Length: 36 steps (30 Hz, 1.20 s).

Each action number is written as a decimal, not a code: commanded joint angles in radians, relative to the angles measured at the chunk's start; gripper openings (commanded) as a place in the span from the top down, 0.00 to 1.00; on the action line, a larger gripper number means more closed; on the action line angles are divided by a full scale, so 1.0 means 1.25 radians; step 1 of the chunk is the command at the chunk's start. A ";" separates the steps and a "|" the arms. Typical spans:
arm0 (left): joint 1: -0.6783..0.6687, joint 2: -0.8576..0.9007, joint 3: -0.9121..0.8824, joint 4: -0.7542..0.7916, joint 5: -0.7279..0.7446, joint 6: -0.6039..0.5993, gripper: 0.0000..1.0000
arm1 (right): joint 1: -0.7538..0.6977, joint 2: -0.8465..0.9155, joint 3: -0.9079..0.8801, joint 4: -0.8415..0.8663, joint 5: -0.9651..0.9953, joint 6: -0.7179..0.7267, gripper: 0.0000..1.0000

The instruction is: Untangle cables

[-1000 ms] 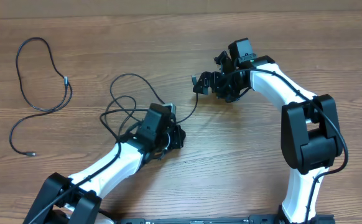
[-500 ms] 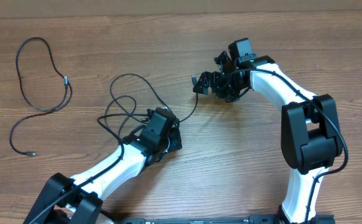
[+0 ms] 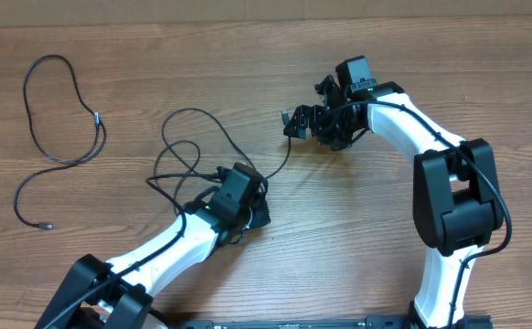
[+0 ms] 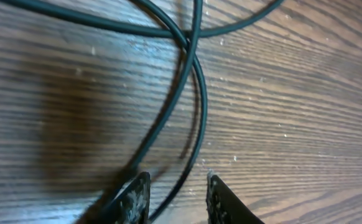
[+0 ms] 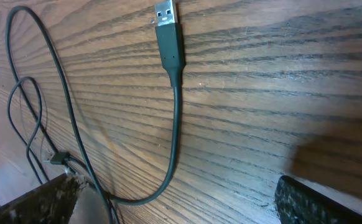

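Your left gripper (image 4: 173, 198) sits low over the wooden table (image 3: 339, 242), jaws parted narrowly. One black strand runs between the fingertips, not pinched as far as shows. The tangled cables (image 3: 182, 155) loop just beyond it. Farther out, your right gripper (image 3: 290, 123) hangs spread wide, holding nothing, above a USB plug (image 5: 168, 25). A separate cable (image 3: 96, 116) lies well apart, far left.
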 commanded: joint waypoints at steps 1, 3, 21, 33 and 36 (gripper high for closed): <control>-0.015 0.008 0.012 0.001 0.003 -0.020 0.68 | 0.004 0.003 0.020 0.003 -0.007 0.002 0.00; -0.018 0.008 0.012 0.002 0.003 -0.020 0.68 | 0.004 0.003 0.020 0.003 -0.007 0.002 0.00; -0.020 0.019 0.011 0.001 0.003 -0.019 0.66 | 0.004 0.003 0.020 0.003 -0.007 0.002 0.00; -0.020 0.126 0.012 0.126 0.150 -0.001 0.74 | 0.004 0.003 0.020 0.003 -0.007 0.002 0.00; -0.020 0.126 0.012 0.137 0.153 0.006 0.73 | 0.004 0.003 0.020 0.003 -0.007 0.003 0.00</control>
